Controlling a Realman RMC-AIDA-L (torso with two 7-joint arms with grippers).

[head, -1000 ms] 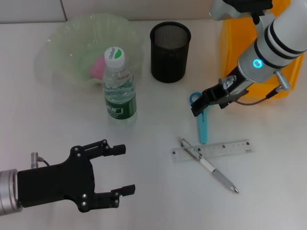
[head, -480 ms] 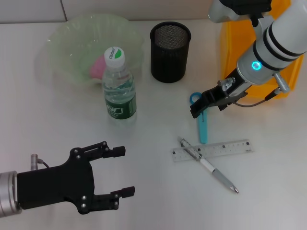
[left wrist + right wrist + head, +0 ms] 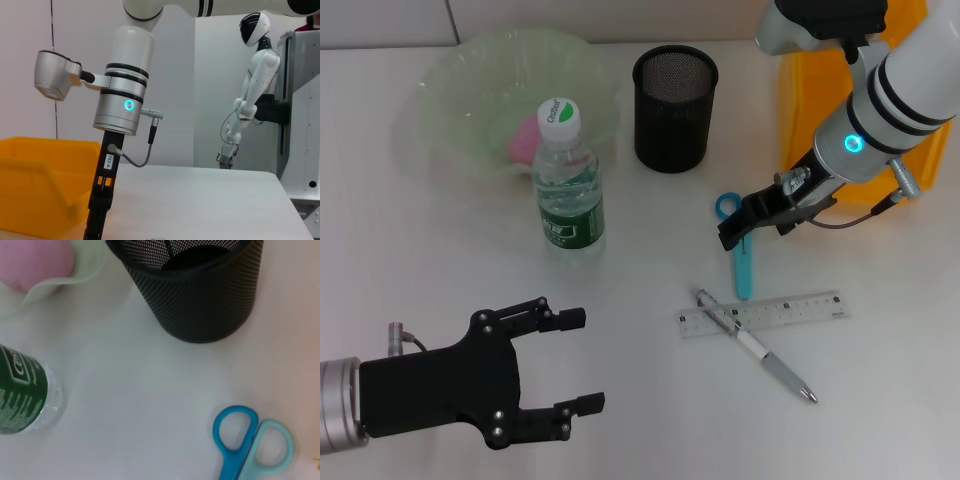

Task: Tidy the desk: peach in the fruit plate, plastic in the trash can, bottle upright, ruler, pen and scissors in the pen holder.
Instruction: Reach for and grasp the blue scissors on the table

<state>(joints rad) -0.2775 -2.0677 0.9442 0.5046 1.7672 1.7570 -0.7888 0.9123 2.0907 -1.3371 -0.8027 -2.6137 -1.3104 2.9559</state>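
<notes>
The blue scissors [image 3: 743,268] lie flat on the desk, and my right gripper [image 3: 730,232] hovers just over their handles [image 3: 232,470]. A clear ruler [image 3: 790,309] lies nearer the front, with a silver pen [image 3: 760,352] crossing it. The black mesh pen holder [image 3: 675,95] stands at the back; the right wrist view shows it close by [image 3: 200,305]. A pink peach [image 3: 525,140] rests in the green fruit plate [image 3: 450,90]. The bottle [image 3: 568,185] stands upright. My left gripper [image 3: 575,362] is open and empty at the front left. The plastic is out of view.
An orange bin [image 3: 800,100] stands at the back right, partly behind my right arm, and also shows in the left wrist view [image 3: 35,180]. A white robot [image 3: 250,90] stands far off past the desk.
My right gripper has dipped slightly toward the scissors. My left gripper has stayed in place.
</notes>
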